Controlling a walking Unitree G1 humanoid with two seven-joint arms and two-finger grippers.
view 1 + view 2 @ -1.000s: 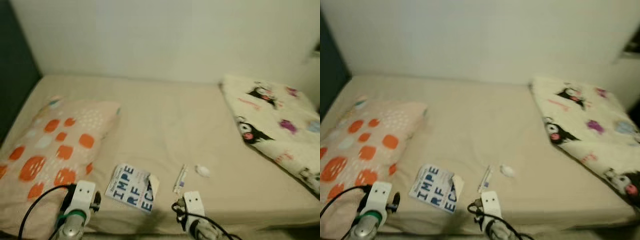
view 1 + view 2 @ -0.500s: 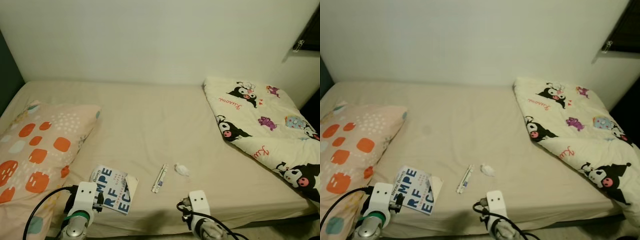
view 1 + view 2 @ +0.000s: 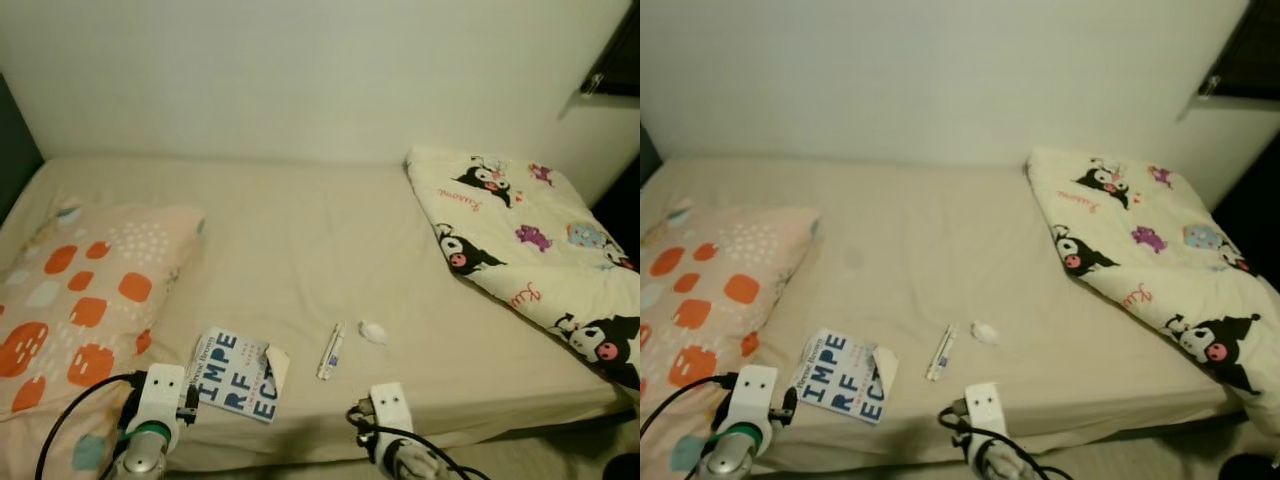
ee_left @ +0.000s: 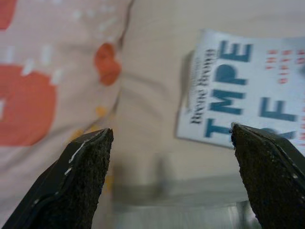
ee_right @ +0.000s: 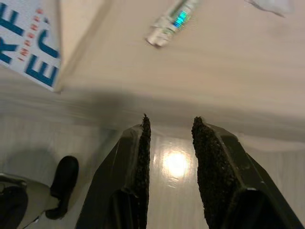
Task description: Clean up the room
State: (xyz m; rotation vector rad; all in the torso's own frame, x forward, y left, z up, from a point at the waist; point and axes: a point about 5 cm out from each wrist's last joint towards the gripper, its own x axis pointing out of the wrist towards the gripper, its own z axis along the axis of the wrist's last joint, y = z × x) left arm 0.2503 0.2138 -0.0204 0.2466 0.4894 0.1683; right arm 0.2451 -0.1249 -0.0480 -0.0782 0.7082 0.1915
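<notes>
My left gripper (image 4: 171, 181) has its fingers spread wide, nothing between them, hanging low at the near edge of the bed (image 3: 300, 230). It looks across the gap between the pillow (image 3: 85, 290) and the book (image 3: 240, 373), so I judge it's lined up to come in on the book's spine side. My right gripper (image 5: 169, 162) has its fingers (image 5: 209, 157) nearly together with a narrow slit left, holding nothing, and it hangs off the bed edge over the shiny floor (image 5: 176, 191), likely parked low so it stays out of the way.

Book lies flat, cover up, at about 7 o'clock on the mattress, one corner curled, close to the front edge, so an easy reach. Just at its 3 o'clock is a small tube (image 3: 331, 351), lying roughly lengthways, and right beside that at 2 o'clock a crumpled white scrap (image 3: 373, 332), probably tissue. These three are the loose clutter, so likely the pickup targets.

Pillow sits at 9 o'clock, orange-spotted, overlapping the left side. Cartoon-print blanket (image 3: 530, 250) is bunched at 3 o'clock, draping off the right edge; it probably wants folding later. A dark shoe-like thing (image 5: 62, 183) is on the floor; can't tell what.
</notes>
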